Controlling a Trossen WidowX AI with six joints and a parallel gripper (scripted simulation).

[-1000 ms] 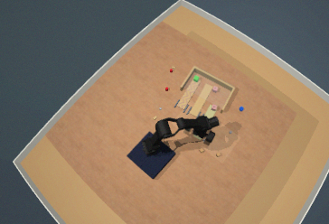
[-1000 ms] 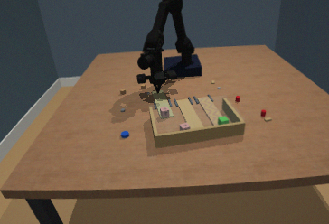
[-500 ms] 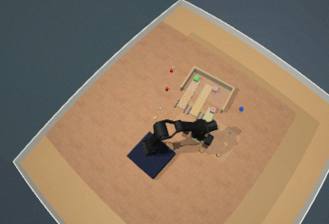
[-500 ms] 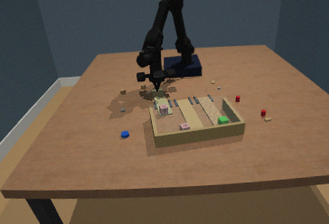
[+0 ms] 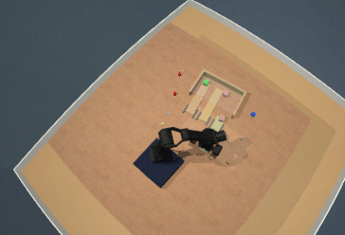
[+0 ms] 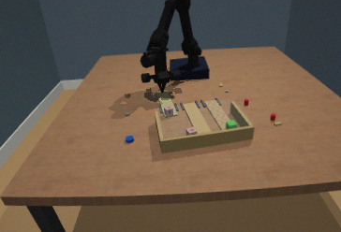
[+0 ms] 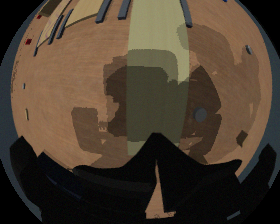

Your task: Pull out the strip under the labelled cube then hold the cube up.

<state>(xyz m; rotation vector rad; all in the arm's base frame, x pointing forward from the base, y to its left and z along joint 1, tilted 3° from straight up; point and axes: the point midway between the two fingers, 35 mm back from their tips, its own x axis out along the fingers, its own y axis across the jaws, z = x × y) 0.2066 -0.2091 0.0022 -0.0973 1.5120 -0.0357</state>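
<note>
Currently, the black claw point(image 5: 207, 148) point(image 6: 162, 91) point(image 7: 155, 136) is clenched, tips together at the pale green flat strip point(image 5: 216, 124) point(image 6: 166, 103) point(image 7: 158, 32). Top view: pink cube with dark marking point(image 5: 222, 117) point(image 6: 169, 111) rests on that strip, claw at its 7 o'clock; blue round piece point(image 5: 253, 114) point(image 6: 129, 139) at its 3 o'clock on the bench point(image 5: 118, 103) point(image 6: 272, 163) point(image 7: 56, 90).
</note>
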